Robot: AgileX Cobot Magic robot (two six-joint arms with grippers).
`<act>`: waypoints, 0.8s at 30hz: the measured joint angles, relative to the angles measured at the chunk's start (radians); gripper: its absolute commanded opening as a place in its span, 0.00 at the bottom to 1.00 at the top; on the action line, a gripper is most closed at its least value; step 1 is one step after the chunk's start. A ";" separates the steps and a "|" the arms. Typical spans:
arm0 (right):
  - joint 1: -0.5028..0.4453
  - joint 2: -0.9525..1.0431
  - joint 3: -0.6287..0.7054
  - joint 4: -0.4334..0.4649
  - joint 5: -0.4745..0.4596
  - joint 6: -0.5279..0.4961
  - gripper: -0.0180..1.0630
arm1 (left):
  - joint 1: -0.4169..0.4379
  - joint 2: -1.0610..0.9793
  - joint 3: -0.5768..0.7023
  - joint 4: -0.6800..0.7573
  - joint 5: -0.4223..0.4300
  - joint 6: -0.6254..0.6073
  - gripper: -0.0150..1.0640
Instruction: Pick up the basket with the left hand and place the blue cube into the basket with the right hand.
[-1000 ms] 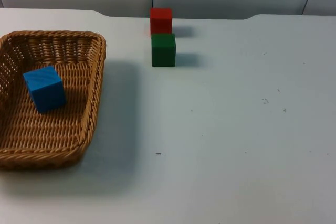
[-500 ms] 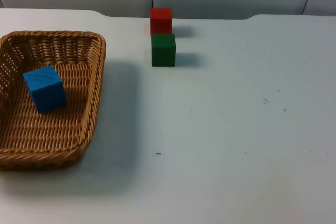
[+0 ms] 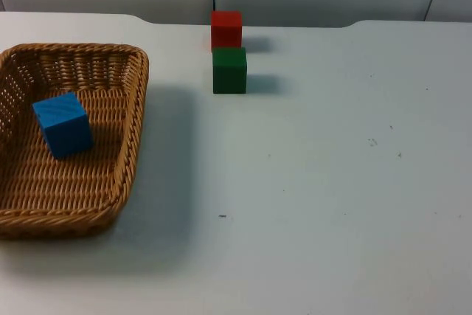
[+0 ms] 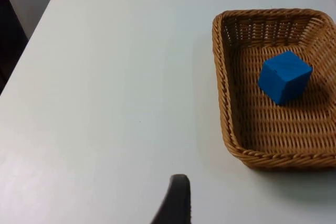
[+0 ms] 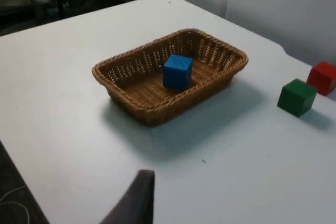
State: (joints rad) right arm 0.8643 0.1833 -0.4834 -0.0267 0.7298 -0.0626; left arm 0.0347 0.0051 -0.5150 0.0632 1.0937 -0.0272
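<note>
From my end the blue cube (image 3: 63,124) already sits inside the basket (image 3: 136,101), resting near the table's (image 3: 332,182) left edge. Both arms are pulled back; can't tell either gripper's opening. Task looks finished: next, just confirm and stop.

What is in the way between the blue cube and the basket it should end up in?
Nothing visible. The blue cube already lies inside the basket, which rests on the table. The green cube and red cube stand well off to the side, near the wall.
</note>
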 measured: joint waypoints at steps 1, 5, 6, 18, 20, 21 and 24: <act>0.000 0.000 0.000 0.000 0.000 0.000 0.96 | 0.000 0.000 0.000 0.000 0.000 0.000 0.72; 0.000 -0.066 0.000 0.000 0.078 0.041 0.96 | 0.000 0.000 0.000 0.000 0.000 0.000 0.72; 0.000 -0.097 0.000 0.007 0.097 0.052 0.96 | 0.000 0.000 0.000 0.000 0.000 0.000 0.72; 0.000 -0.180 -0.038 0.018 0.341 0.085 0.96 | 0.000 0.000 0.000 0.000 -0.002 0.000 0.72; 0.000 -0.180 -0.031 0.018 0.350 0.085 0.96 | 0.000 0.000 0.000 0.000 -0.002 0.000 0.72; 0.000 -0.180 -0.030 0.018 0.350 0.085 0.96 | 0.000 0.000 0.000 0.000 -0.002 0.000 0.72; 0.000 -0.180 -0.029 0.018 0.352 0.085 0.96 | 0.000 0.000 0.000 0.000 -0.002 0.000 0.72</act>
State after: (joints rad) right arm 0.8643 0.0032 -0.5122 -0.0084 1.0822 0.0228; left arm 0.0347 0.0051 -0.5150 0.0634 1.0918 -0.0272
